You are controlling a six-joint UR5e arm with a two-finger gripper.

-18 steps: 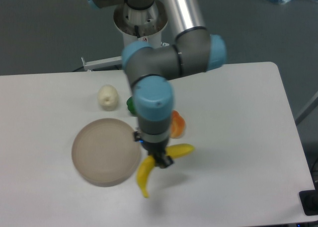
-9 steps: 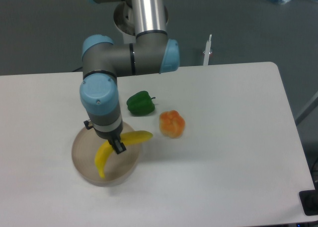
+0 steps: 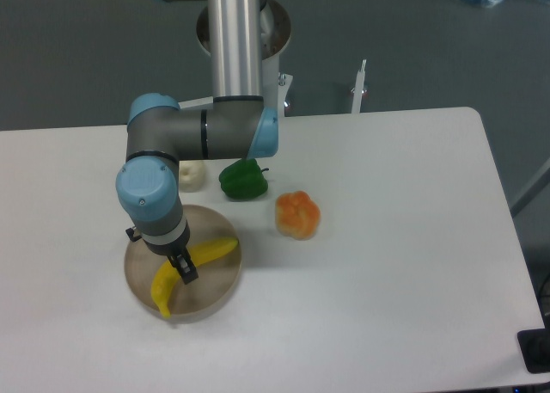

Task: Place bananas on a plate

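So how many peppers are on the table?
2: a green pepper beside the arm's elbow, and an orange pepper to its right. The arm could hide more.

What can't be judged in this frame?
- Whether the curved yellow banana touches the round beige plate: the overhead camera shows no gap.
- The hand: its grip is masked by the arm's wrist.
- The cream lumpy item: partly behind the arm.

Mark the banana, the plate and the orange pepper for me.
banana [image 3: 213,250]: fixed camera, upper right end.
plate [image 3: 217,289]: fixed camera, bare right rim.
orange pepper [image 3: 297,214]: fixed camera, middle of body.
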